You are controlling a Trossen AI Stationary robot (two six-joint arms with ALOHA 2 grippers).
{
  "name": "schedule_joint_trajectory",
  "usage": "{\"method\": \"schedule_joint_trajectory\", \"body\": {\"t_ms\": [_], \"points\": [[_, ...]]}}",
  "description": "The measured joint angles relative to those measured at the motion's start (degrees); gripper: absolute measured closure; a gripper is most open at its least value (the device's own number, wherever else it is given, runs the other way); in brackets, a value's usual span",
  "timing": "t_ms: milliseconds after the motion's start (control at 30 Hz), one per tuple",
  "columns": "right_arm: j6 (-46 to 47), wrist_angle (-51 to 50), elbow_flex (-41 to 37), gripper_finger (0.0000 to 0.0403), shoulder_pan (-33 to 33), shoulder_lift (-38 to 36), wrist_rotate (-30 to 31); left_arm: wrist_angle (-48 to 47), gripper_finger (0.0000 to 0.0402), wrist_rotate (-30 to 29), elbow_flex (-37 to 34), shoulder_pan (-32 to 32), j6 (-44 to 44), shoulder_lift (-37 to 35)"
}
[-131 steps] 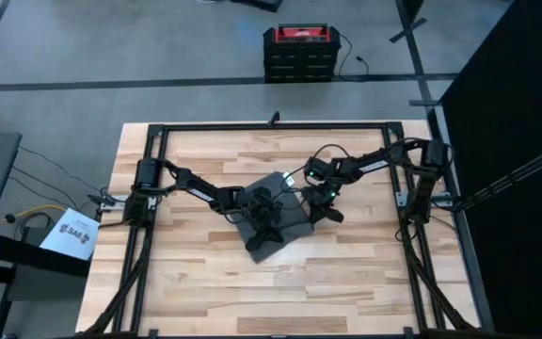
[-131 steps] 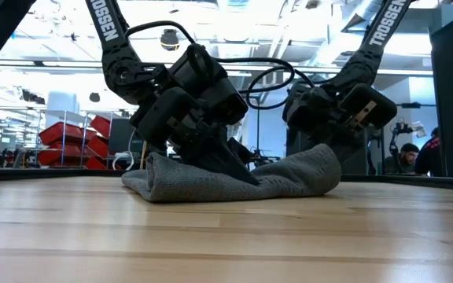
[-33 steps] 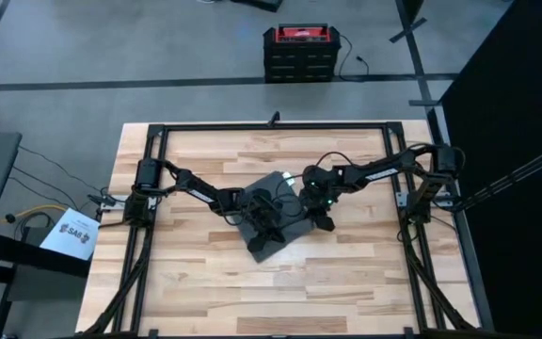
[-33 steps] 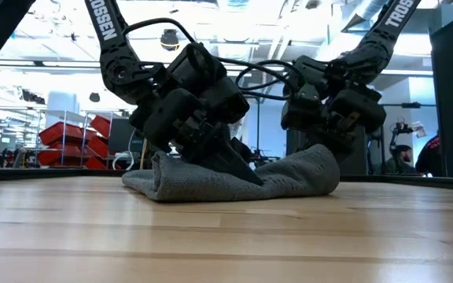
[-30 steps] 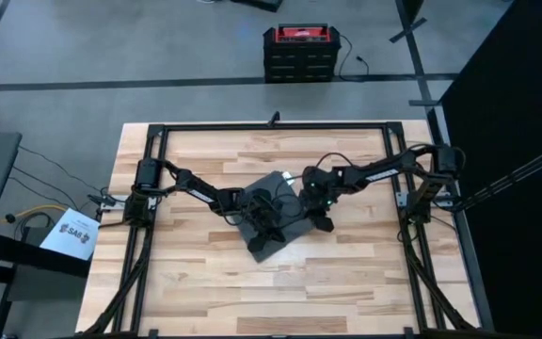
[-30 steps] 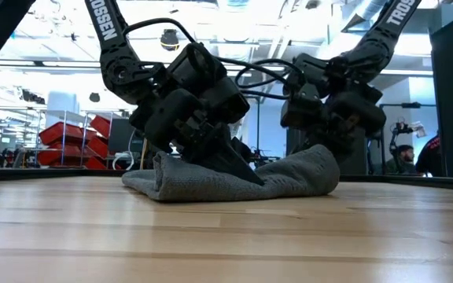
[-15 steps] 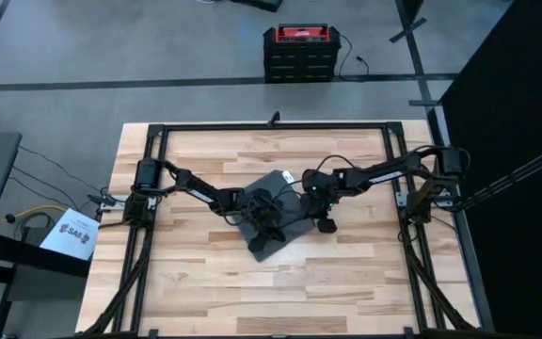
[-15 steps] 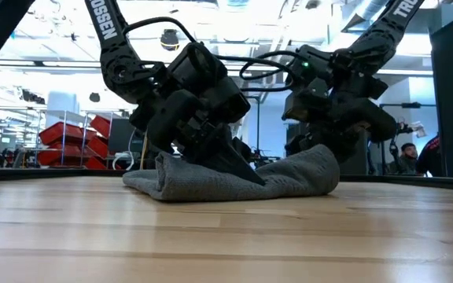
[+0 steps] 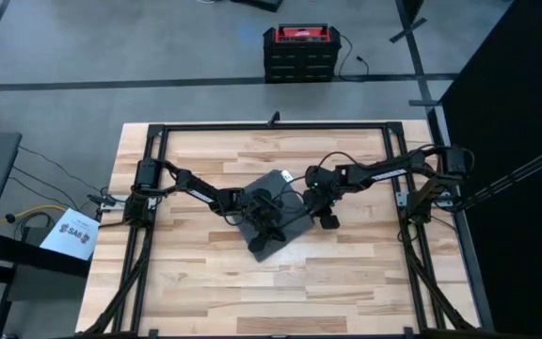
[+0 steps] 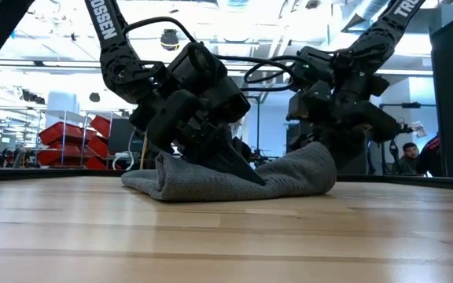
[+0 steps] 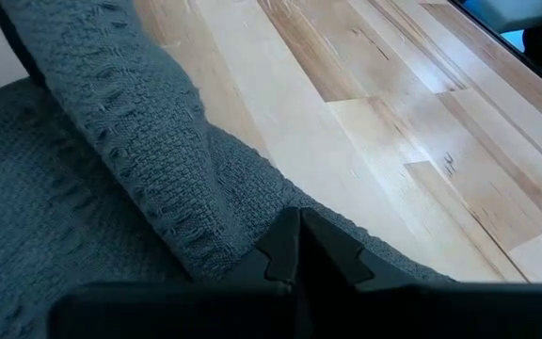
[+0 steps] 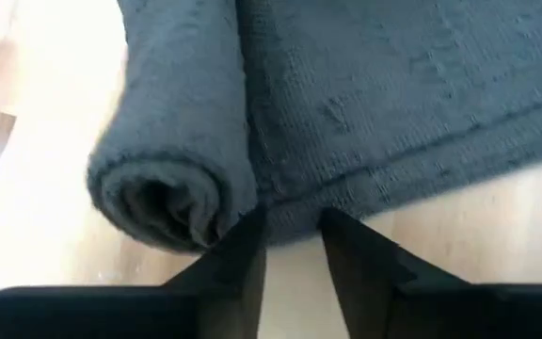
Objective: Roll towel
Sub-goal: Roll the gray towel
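While apparently towel-pinching (image 11: 92,160), left gripper (image 11: 297,247) closed.

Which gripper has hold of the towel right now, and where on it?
The left gripper is shut on the towel at a raised fold. The right gripper is open at the towel's edge beside the rolled end, holding nothing.

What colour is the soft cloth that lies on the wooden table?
The towel is plain dark grey; the right wrist view shows it best.

Left gripper (image 9: 269,226) angled down at table centre, fingers together, right gripper (image 9: 326,218) beside it, fingers parted
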Motion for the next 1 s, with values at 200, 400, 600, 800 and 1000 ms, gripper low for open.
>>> {"method": "schedule_joint_trajectory", "body": {"t_ms": [200, 400, 600, 800, 1000], "points": [[-2.64, -3.83, -0.02, 0.0274, -0.11, -8.72, 6.84, 0.02, 0.0402, 0.12, 0.0, -0.03, 0.01, 0.0], [-2.99, 0.31, 0.04, 0.0273, 0.72, -17.86, 3.21, 0.07, 0.0402, 0.17, 0.0, -0.03, -0.07, 0.02], [-2.97, 12.1, -5.97, 0.0275, 4.15, -14.49, -0.51, 0.09, 0.0402, 0.19, -0.02, -0.06, -0.28, 0.02], [-3.74, 28.31, -11.94, 0.0284, 5.63, -10.59, -0.43, 0.12, 0.0402, 0.2, -0.04, -0.07, -0.86, 0.02], [-4.02, 33.03, -14.72, 0.0284, 5.03, -8.16, -0.36, 0.12, 0.0402, 0.21, -0.04, -0.07, -2.35, 0.02]]}}
